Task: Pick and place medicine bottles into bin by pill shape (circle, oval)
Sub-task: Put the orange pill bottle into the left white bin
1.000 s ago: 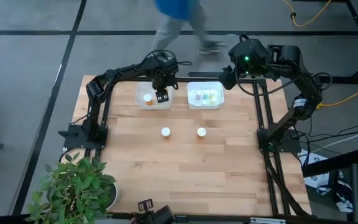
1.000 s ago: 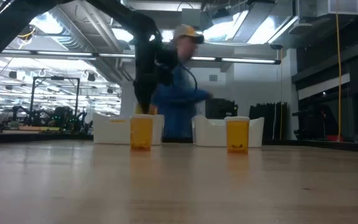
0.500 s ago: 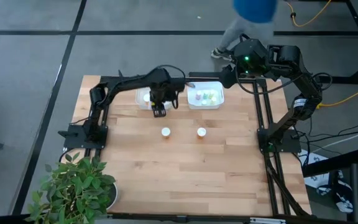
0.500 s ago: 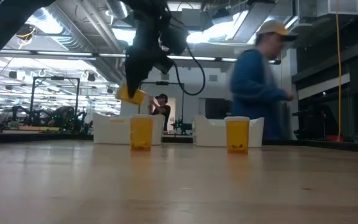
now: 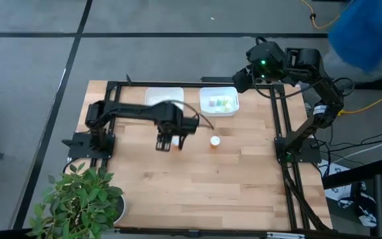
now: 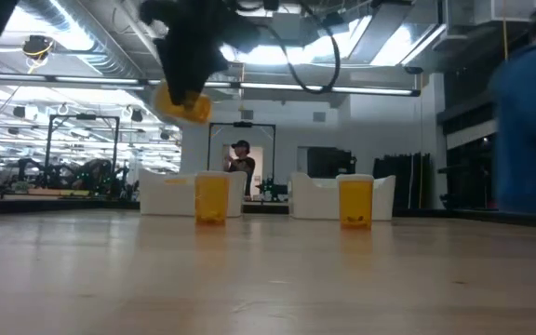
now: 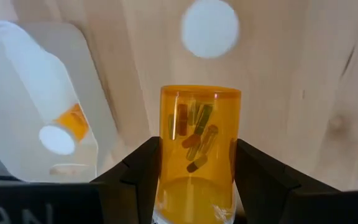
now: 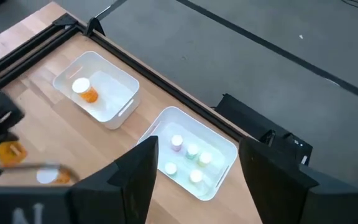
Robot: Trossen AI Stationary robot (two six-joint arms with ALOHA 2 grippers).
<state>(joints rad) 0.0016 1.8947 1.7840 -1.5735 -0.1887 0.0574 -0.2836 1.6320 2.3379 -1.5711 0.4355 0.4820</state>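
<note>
Orange bottle (image 7: pixel 199 149) tilted, clamped in left gripper (image 5: pixel 166 141), airborne.

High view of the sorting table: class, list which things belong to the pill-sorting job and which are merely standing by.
Part of the job:
- orange bottle gripped by the left end effector
- white-capped bottle standing on the table
- left bin, one orange bottle inside
- right bin, five pale bottles inside

Standing by:
- potted plant
- right end effector, waiting beyond the bins

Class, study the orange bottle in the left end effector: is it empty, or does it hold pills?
It holds pills. Through the orange bottle, gripped by the left end effector, several elongated capsules show in the left wrist view.
</note>
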